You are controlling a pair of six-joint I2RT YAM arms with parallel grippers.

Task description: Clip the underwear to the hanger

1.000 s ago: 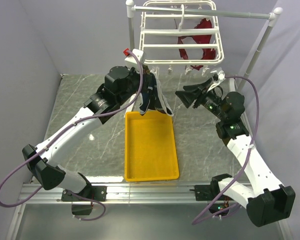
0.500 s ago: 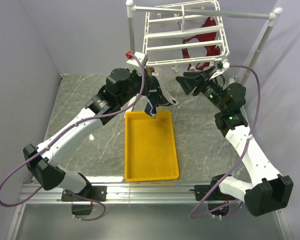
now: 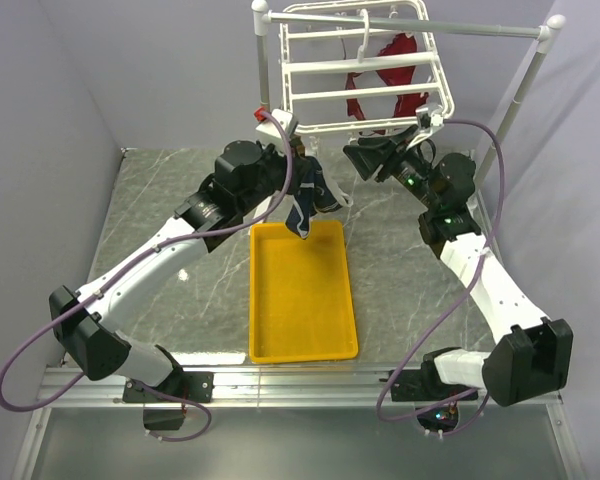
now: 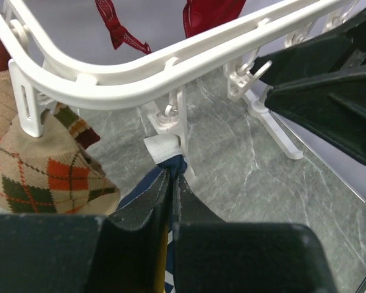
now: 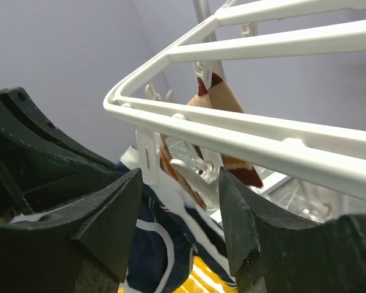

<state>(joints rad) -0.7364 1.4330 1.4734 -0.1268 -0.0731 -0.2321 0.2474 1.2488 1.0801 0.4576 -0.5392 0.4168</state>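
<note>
The white hanger (image 3: 365, 70) hangs from the stand's pole, its front rim (image 4: 128, 67) just above my left gripper. That gripper (image 4: 172, 183) is shut on the navy underwear (image 4: 171, 160), and the white trim sits right under a dangling clip (image 4: 169, 116). From above, the underwear (image 3: 305, 200) droops from the left gripper (image 3: 298, 162) over the tray's far end. My right gripper (image 5: 180, 207) is open under the hanger rim (image 5: 232, 137), with a white clip (image 5: 192, 165) between its fingers and the underwear (image 5: 152, 250) behind. From above it (image 3: 352, 158) faces the left gripper.
A yellow tray (image 3: 300, 300) lies on the marble table between the arms. A dark red garment (image 3: 390, 75) hangs at the hanger's back. An argyle cloth (image 4: 43, 165) is clipped to the left of the underwear. The stand's right pole (image 3: 520, 85) slants beside my right arm.
My right gripper has moved up and left to the hanger's front rim. The hanger rocked and shifted. The left gripper has barely moved, still holding the underwear under the clips.
</note>
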